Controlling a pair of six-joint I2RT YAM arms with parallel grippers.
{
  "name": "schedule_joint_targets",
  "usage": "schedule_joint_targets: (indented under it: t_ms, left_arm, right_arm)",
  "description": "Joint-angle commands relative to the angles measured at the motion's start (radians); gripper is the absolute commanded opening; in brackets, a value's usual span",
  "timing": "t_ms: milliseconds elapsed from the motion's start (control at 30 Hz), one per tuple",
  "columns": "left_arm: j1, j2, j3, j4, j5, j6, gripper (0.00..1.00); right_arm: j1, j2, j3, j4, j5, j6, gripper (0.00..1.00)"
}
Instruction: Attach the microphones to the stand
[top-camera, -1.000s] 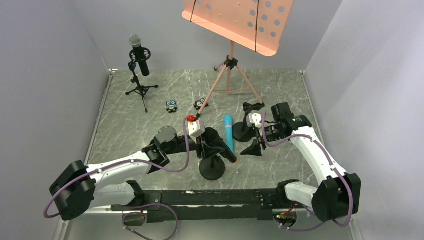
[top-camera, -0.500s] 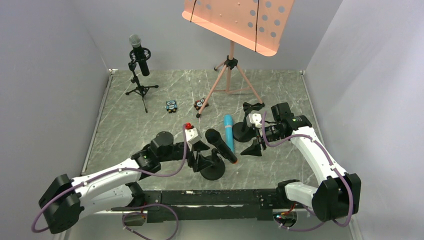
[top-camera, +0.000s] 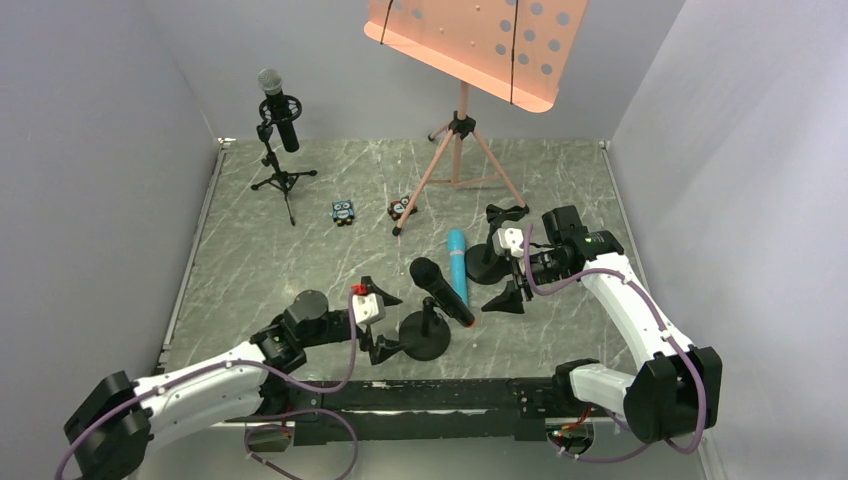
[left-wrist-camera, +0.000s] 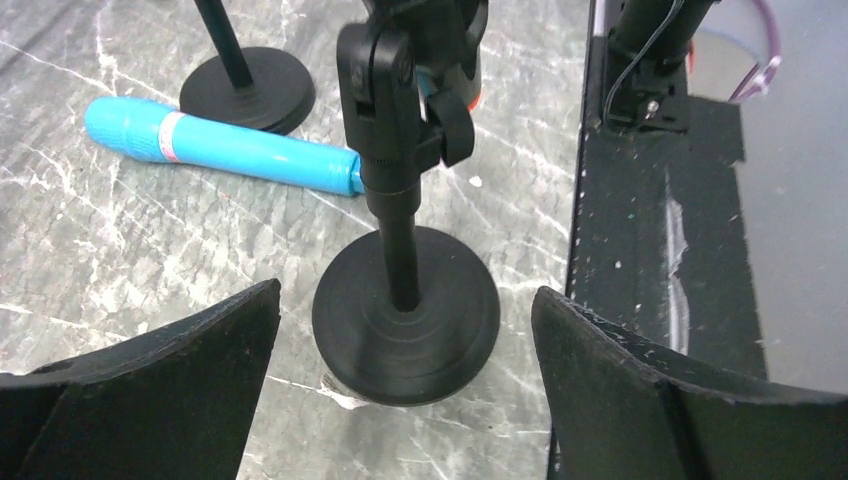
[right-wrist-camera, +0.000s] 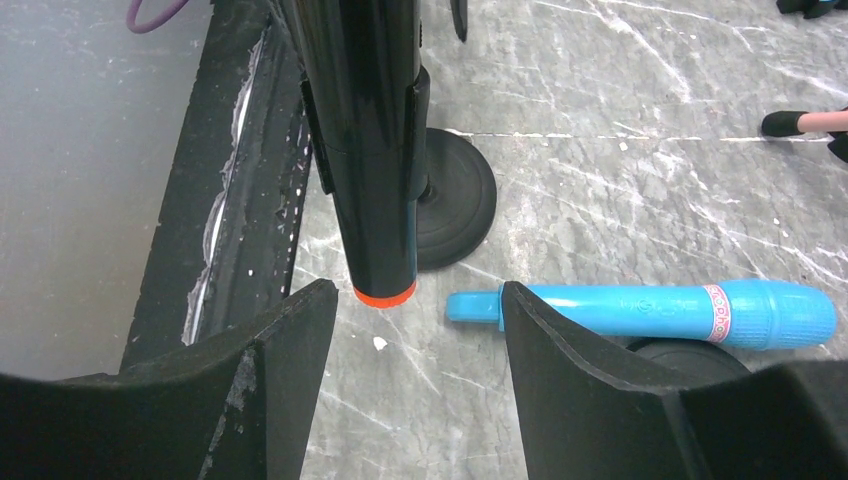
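Seen from above, lower centre: the left gripper (top-camera: 383, 320) has just let go and drawn back, wide open, leaving the black microphone (top-camera: 440, 290) clipped in its stand (top-camera: 425, 335). To the right, the right gripper (top-camera: 503, 256) hangs open and empty near the turquoise microphone (top-camera: 457, 262), which still needs mounting.

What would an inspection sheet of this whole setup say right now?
Surface: grey marbled table with white flecks.
Job's things: orange-capped microphone clipped in near round-base stand; silver-headed microphone on far tripod stand; turquoise microphone lying flat beside second round-base stand.
Clutter: two owl figurines.
Hands: left hand open, facing near stand's base; right hand open, empty.
Cables: purple cables along both arms.
Surroundings: grey walls; pink music stand at back.
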Motion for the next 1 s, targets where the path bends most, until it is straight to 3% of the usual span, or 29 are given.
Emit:
schedule_joint_targets:
  t_ms: [0, 367, 833, 967]
  left_arm:
    - [0.01, 0.116, -0.005, 0.223, 0.049, 0.102, 0.99]
    - [0.043, 0.505, 0.101, 0.53, 0.138, 0.034, 0.86]
    - [0.042, 0.665, 0.123, 0.671, 0.207, -0.091, 0.56]
    - [0.033, 0.695, 0.122, 0.711, 0.219, -0.115, 0.54]
  right_arm:
    - [-0.004, -0.014, -0.007, -0.008, -0.032, -0.046, 0.67]
    - [-0.005, -0.017, -0.009, -0.007, -0.026, -0.049, 0.67]
    - [-0.005, -0.014, -0.004, -0.015, -0.029, -0.052, 0.67]
    - [-0.006, -0.014, -0.004, -0.014, -0.03, -0.049, 0.67]
